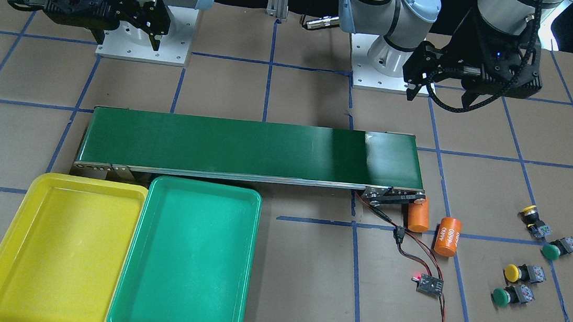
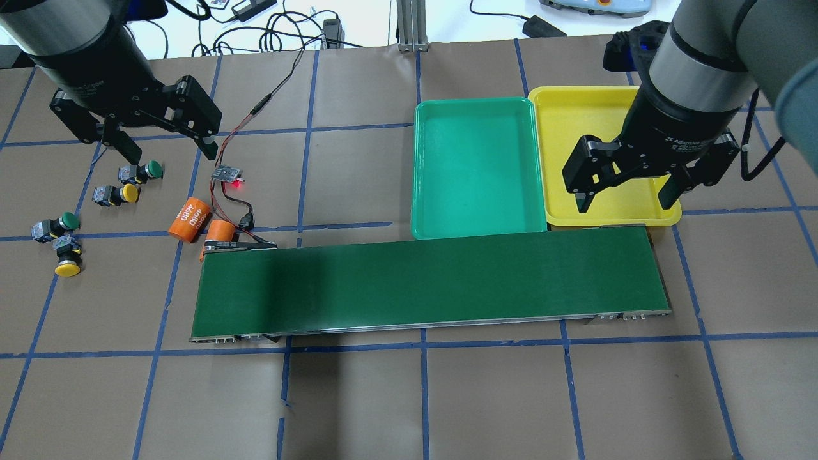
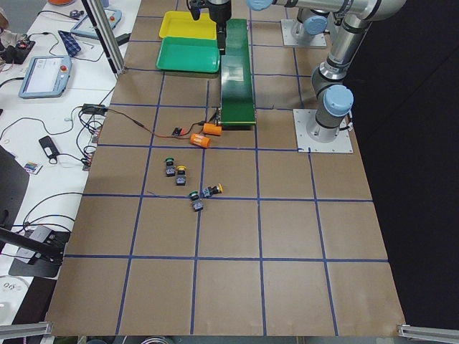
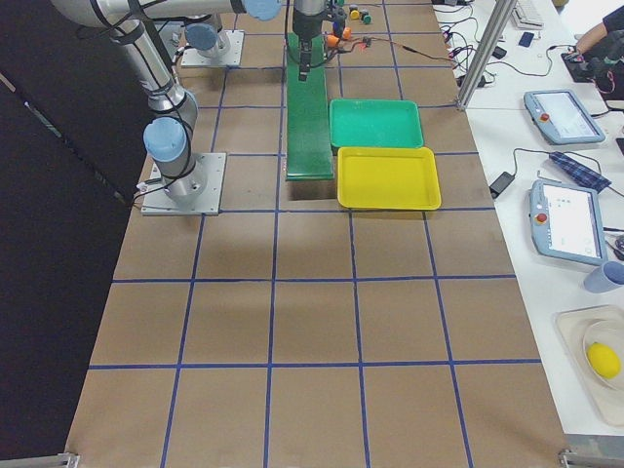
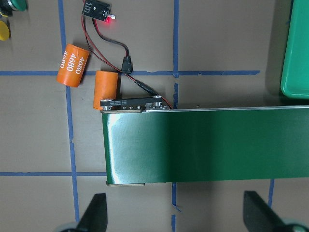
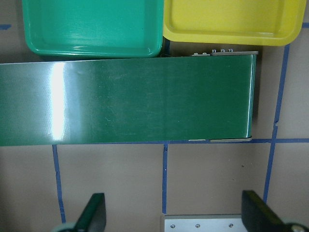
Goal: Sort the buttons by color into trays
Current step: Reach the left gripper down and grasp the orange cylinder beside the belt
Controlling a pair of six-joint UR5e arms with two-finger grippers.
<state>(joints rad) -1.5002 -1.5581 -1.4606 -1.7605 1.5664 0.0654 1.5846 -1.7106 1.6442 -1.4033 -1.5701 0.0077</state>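
Four buttons lie on the table to my left: a green-capped one (image 2: 153, 169), a yellow one (image 2: 130, 193), a green one (image 2: 69, 222) and a yellow one (image 2: 67, 268). They also show in the front view (image 1: 512, 272). The green tray (image 2: 476, 166) and the yellow tray (image 2: 588, 121) stand side by side beyond the belt's right half, and neither holds anything. My left gripper (image 2: 171, 150) is open and empty, high above the belt's left end. My right gripper (image 2: 625, 201) is open and empty, high over the belt's near edge, toward its right end.
A long dark-green conveyor belt (image 2: 428, 281) runs across the middle. Two orange cylinders (image 2: 189, 219), one marked "4680", lie at its left end. A small circuit board with a red light (image 2: 229, 174) and its wires lie close by. The arm bases (image 1: 145, 47) stand on the belt's near side.
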